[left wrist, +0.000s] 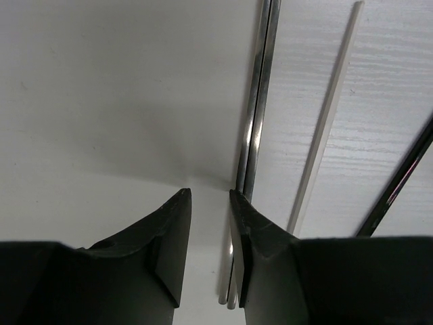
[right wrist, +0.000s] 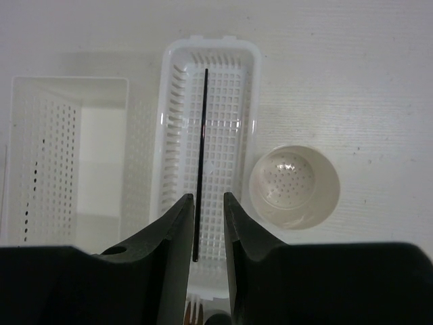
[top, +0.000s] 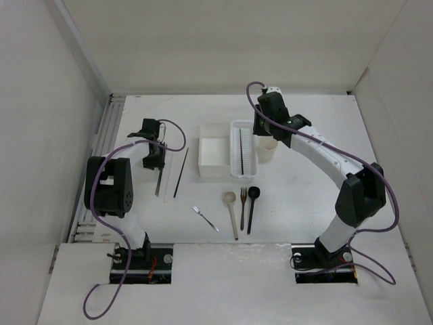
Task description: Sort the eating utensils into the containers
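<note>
Left wrist: pickup's being lined up, left gripper (left wrist: 210, 198) barely open, empty, beside the metal chopsticks (left wrist: 260, 101); recentring over them is needed.

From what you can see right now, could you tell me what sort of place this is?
Probably a robot test cell rather than a kitchen. Plain white walls box in a white table. The left arm and right arm are bolted at its near edge. Loose utensils lie near a perforated tray.

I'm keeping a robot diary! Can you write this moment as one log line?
left gripper: open, over metal chopsticks | right gripper: open, above tray | black chopstick: lying in tray
</note>
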Controlling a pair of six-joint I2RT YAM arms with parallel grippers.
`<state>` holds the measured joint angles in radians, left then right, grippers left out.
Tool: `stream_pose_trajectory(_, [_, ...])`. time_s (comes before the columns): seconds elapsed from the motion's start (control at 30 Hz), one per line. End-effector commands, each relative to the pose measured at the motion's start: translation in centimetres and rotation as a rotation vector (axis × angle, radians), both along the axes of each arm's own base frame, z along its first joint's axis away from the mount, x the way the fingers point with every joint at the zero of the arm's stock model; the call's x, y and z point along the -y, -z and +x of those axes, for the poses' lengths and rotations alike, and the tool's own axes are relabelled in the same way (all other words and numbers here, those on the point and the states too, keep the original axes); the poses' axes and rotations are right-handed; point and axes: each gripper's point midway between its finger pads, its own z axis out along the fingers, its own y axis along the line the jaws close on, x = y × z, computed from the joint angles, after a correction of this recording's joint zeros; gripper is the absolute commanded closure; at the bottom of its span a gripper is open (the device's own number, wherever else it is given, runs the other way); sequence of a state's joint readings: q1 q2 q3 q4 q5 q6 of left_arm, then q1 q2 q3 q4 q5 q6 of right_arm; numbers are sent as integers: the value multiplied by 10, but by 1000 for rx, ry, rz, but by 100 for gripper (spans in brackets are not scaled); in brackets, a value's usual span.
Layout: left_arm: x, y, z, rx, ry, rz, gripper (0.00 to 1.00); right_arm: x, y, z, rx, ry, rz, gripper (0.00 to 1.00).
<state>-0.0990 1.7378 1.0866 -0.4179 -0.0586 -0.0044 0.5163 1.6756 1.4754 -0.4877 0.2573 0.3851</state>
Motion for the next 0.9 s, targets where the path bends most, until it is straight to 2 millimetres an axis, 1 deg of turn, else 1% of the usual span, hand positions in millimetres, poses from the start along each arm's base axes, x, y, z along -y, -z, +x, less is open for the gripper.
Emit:
stream_pose_trajectory(0.0, [6, -3, -13, -19, 26, -23, 73, 6, -25, 5, 73, 22, 29, 70])
stream_pose_trajectory(0.03, [6, -7, -12, -5, 26, -24, 73, 6, -25, 5, 73, 22, 29, 70])
stream_pose_trajectory(0.13, [6, -12, -11, 9, 26, -25, 73, 4, -25, 4, 70, 15, 34, 70])
stream_pose_trajectory(0.2, [8, -20, -9, 34, 30, -36, 73, 4, -25, 4, 70, 15, 34, 70])
stream_pose_trajectory(0.23, [7, -17, -12, 23, 30, -35, 73, 4, -25, 4, 70, 15, 34, 70])
stream_pose_trajectory(0.3, [11, -17, -13, 23, 50, -31, 73, 4, -25, 4, 70, 15, 34, 70])
stream_pose_trajectory(0.33, [10, -11, -16, 5, 50, -30, 74, 4, -25, 4, 70, 15, 34, 70])
stream_pose_trajectory(0.53, [10, -1, -19, -26, 54, -9, 74, 4, -25, 4, 70, 15, 34, 70])
stream_pose_trajectory(0.57, [10, -1, -17, -28, 54, -9, 74, 8, -25, 6, 70, 24, 33, 70])
stream_pose_trajectory(0.6, [10, -1, -17, -28, 54, -9, 74, 8, -29, 5, 78, 24, 38, 70])
stream_pose_trajectory(0.63, [10, -1, -17, -28, 54, -9, 74, 8, -29, 5, 78, 24, 38, 70])
stream_pose_trajectory(0.7, [10, -1, -17, -28, 54, -9, 74, 9, -25, 4, 70, 24, 33, 70])
stream_pose_trajectory(0.77, [11, -4, -16, -17, 54, -10, 75, 9, -25, 4, 70, 24, 33, 70])
stream_pose_trajectory(0.87, [11, -14, -9, 30, 63, -11, 75, 9, -25, 4, 70, 24, 33, 70])
